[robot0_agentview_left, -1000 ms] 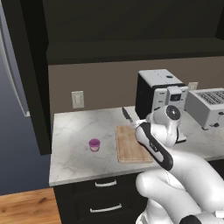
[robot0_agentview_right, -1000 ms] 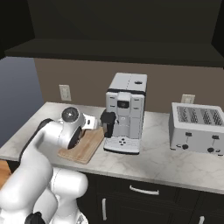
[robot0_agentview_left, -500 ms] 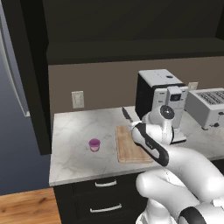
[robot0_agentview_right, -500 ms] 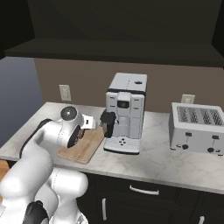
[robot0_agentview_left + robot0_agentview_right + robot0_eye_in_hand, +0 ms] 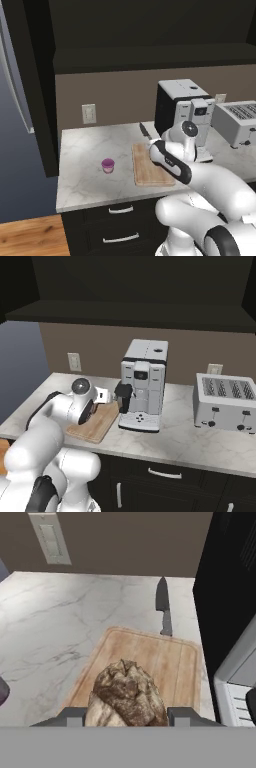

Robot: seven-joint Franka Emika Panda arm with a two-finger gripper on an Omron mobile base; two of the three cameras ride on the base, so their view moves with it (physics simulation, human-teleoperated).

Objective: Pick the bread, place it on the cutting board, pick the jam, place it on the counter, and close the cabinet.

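So we've got the bread [image 5: 127, 694] clamped between our gripper [image 5: 127, 716] fingers, held above the cutting board [image 5: 165, 659], near its front end in the hand view. The board lies flat on the counter [image 5: 90, 150] just left of the coffee machine [image 5: 142, 383], and a knife [image 5: 163, 607] lies on the marble right behind it. The jam [image 5: 107, 165] stands on the counter a little left of the board, apart from it. Toaster [image 5: 225, 403] is off to the right.
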